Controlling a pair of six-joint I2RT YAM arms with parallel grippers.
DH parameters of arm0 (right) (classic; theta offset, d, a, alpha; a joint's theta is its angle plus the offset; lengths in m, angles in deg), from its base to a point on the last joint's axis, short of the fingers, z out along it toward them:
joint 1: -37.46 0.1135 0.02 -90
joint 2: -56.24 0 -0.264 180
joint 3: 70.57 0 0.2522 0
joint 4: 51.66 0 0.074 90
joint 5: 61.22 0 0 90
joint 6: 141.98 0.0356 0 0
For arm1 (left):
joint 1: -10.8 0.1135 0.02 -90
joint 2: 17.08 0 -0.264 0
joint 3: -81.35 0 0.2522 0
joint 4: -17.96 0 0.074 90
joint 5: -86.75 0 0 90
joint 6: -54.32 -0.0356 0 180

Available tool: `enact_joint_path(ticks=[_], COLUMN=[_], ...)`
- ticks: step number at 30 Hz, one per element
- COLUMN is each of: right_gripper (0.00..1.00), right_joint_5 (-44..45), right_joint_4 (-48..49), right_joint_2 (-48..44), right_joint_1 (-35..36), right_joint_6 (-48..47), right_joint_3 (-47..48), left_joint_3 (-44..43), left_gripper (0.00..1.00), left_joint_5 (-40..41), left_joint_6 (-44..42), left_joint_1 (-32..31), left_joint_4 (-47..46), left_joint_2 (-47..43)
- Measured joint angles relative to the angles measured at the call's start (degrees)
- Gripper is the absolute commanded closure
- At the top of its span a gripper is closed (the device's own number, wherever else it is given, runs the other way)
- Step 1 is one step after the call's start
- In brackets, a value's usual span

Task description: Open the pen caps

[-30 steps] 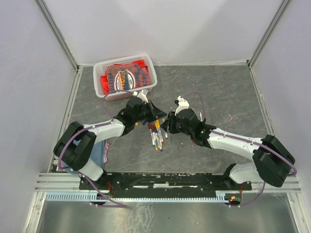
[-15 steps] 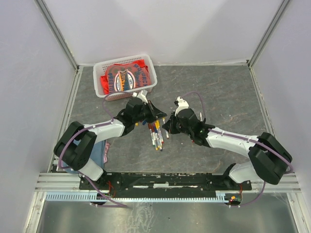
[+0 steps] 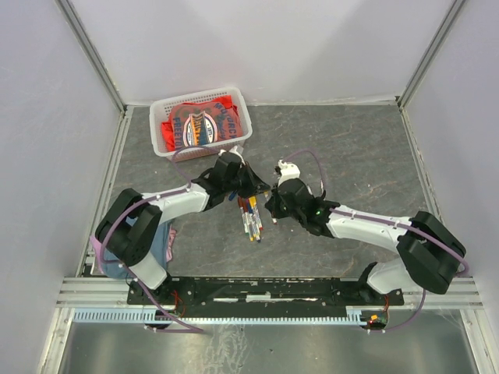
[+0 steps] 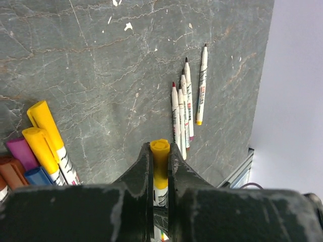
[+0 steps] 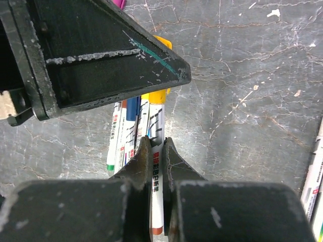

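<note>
The left tool [image 4: 160, 149] is clamping tight on a short yellow plastic pen cap [image 4: 160, 164], whose hexagonal end is poking up just past the black fingertips in the left wrist view. The right tool [image 5: 155, 143] is squeezing shut on the thin white printed pen barrel [image 5: 156, 118] of that same pen. In the right wrist view the barrel is running up from between the fingers to the yellow cap, which is passing behind one wedge-shaped finger of the left tool, and no gap is showing where cap and barrel are meeting. Seen from above, the two tools are meeting tip to tip over the middle of the grey marbled table [image 3: 351, 148], the pen held between them just above a loose bundle of capped pens [image 3: 251, 220] lying on the table. The left wrist view is showing some of that bundle at its lower left: two more yellow caps [image 4: 44, 120], a purple cap [image 4: 20, 151], a brown cap [image 4: 9, 172] and a blue cap [image 4: 36, 175], all sitting on their barrels and crowding side by side. Well apart from them, a few thin white pens with bare tips [image 4: 184, 113] are lying roughly parallel on the table. At the far left corner a white slotted plastic basket [image 3: 238, 109] is holding a red cloth with a printed logo [image 3: 195, 126]
</note>
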Motion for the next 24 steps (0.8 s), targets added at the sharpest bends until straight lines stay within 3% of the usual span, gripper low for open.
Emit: enact_joint_path(ticks=[10,18,24], right_gripper=[0.99,0.99,0.99], right_joint_5=[4.37,4.79,8.50], right_joint_4=[-12.41,-13.05,-15.30], right_joint_2=[-3.67,-12.00,-8.79], right_joint_1=[3.45,3.54,3.10], right_joint_6=[-0.98,0.28,-0.20], right_joint_3=[0.94,-0.52,-0.37], left_joint_3=[-4.46,-3.74,-2.84], left_gripper=[0.97,0.97,0.97], left_joint_5=[14.40,17.55,23.69], left_joint_6=[-6.16,-9.60,-11.96], left_joint_1=[3.04,2.78,2.78], left_joint_4=[11.96,12.81,16.74], left_joint_2=[-2.69,-7.17,-7.19])
